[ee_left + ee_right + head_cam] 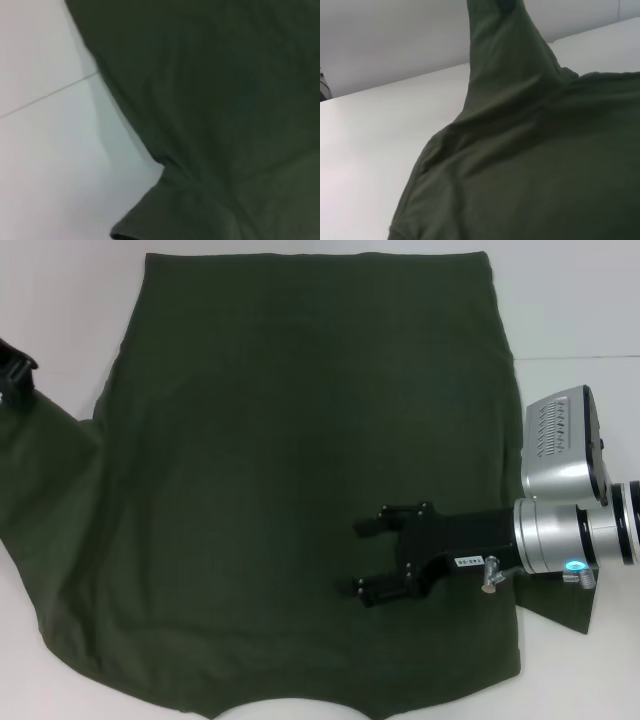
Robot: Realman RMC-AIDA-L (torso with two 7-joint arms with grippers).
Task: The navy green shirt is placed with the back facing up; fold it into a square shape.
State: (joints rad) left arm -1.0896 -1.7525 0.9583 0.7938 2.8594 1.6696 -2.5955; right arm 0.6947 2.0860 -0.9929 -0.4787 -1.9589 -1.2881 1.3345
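The navy green shirt (290,470) lies back up on the white table, plain dark olive and far bigger than the grippers. My left gripper (14,370) is at the far left edge, shut on the shirt's left sleeve (50,430) and holding it raised. The right wrist view shows that sleeve (495,55) pulled up into a peak. My right gripper (368,558) hovers open and empty over the shirt's lower right part, fingers pointing left. The left wrist view shows only the shirt's edge (210,115) on the table.
The white table (580,310) shows bare at the right and the upper left. A corner of shirt fabric (560,612) sticks out under my right arm (570,530). A seam line (45,95) crosses the tabletop.
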